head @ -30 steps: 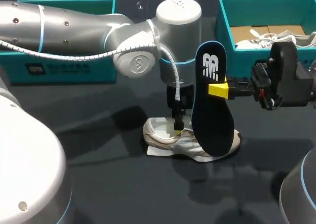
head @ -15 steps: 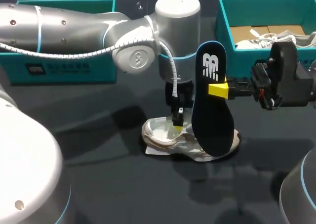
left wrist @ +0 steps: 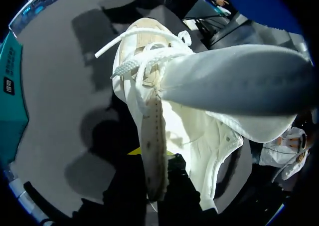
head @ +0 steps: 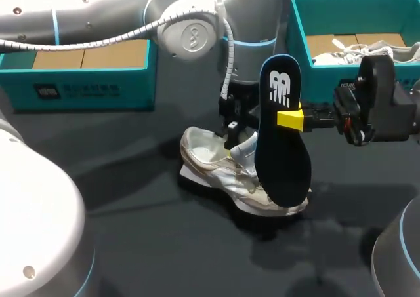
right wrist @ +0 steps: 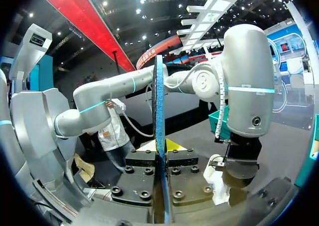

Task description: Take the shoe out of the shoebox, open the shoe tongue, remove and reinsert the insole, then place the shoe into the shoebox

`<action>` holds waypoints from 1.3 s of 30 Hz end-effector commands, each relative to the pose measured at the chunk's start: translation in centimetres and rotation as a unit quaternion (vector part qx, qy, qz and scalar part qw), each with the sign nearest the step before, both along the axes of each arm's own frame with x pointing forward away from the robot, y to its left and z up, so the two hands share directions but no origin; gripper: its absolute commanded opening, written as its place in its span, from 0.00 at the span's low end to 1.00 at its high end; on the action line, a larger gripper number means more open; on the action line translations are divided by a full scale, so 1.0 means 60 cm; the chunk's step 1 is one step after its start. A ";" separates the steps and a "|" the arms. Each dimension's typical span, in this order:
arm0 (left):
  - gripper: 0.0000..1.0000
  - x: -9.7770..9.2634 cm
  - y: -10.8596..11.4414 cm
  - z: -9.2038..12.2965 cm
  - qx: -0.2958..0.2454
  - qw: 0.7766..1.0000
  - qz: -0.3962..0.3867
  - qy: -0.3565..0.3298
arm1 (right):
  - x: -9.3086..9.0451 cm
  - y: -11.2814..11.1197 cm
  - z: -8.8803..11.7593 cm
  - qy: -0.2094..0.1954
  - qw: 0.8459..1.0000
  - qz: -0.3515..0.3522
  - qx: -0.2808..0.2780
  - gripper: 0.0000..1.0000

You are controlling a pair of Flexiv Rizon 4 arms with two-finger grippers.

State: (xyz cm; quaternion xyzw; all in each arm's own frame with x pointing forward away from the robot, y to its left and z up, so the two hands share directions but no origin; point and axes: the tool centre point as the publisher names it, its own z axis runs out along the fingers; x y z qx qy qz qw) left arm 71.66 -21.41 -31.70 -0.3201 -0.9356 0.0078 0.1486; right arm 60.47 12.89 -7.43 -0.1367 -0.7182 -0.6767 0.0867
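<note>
shoe [head: 209, 158] gripped by left claw [head: 233, 134]; insole [head: 282, 162] upright in right claw [head: 289, 120]

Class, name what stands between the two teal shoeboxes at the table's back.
The head view shows the left arm hanging down there over the shoe, with the top of the upright insole beside it.

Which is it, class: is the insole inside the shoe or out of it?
Out. The dark insole stands upright, clamped in the right pincer, in front of the white shoe rather than inside it.
</note>
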 end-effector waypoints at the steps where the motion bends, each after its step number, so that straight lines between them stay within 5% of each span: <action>1: 0.00 0.002 -0.004 0.012 0.004 0.998 -0.055 -0.001 | -0.003 0.001 -0.001 0.000 1.000 -0.002 0.000 0.00; 7: 0.00 0.002 -0.004 0.012 0.004 0.998 -0.055 -0.001 | -0.003 0.001 -0.001 0.000 1.000 -0.002 0.000 0.00; 19: 0.00 0.028 0.014 0.019 -0.019 0.944 -0.327 -0.033 | -0.003 0.001 -0.001 0.000 1.000 -0.002 0.000 0.00; 30: 0.00 0.021 0.025 -0.017 -0.074 0.894 -0.436 -0.064 | -0.003 0.001 -0.001 0.000 1.000 -0.002 0.000 0.00; 39: 0.00 0.005 0.025 -0.041 -0.093 0.876 -0.469 -0.063 | -0.003 0.001 -0.001 0.000 1.000 -0.002 0.000 0.00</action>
